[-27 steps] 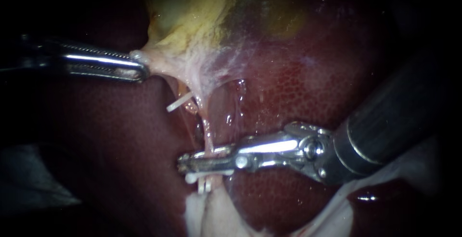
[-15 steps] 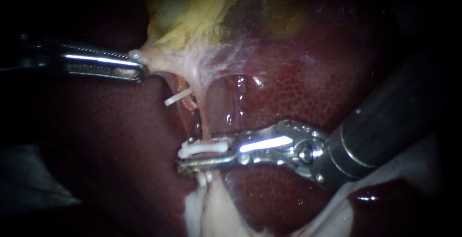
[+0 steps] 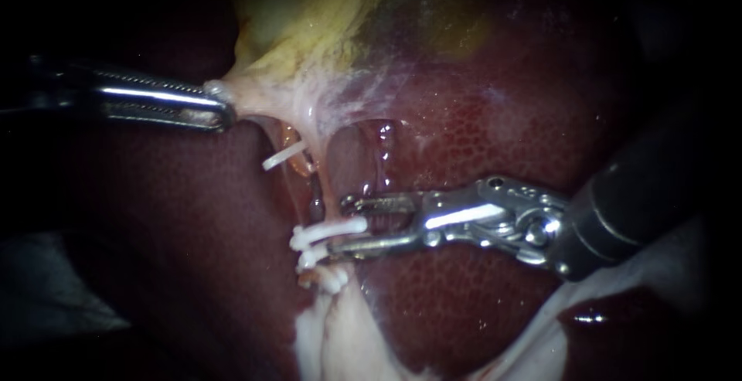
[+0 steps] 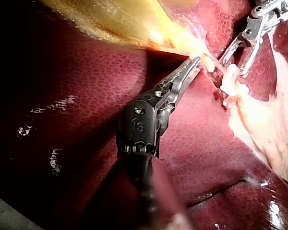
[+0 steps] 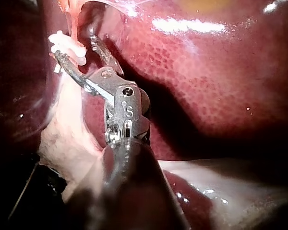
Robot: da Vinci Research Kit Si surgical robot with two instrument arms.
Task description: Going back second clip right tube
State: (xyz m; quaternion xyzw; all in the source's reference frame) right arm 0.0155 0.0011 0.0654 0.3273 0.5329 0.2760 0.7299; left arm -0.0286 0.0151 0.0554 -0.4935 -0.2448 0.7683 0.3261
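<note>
On tube (image 3: pixel 331 194), upper clip (image 3: pixel 331 230) lies crosswise (axis horizontal)

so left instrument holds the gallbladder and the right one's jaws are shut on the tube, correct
No: the right instrument has open jaws, a gap between them, at the clips on the tube; the endoscope view shows it. The left instrument does hold the gallbladder.

1. A small stamped mark stands on the dark wrist block (image 4: pixel 140 125) of the left instrument (image 4: pixel 194 62); it is not spelled out here.
2. A like mark stands on the metal wrist block (image 5: pixel 126 109) of the right instrument (image 5: pixel 76 48).
3. In the endoscope view, nothing can be read.
</note>
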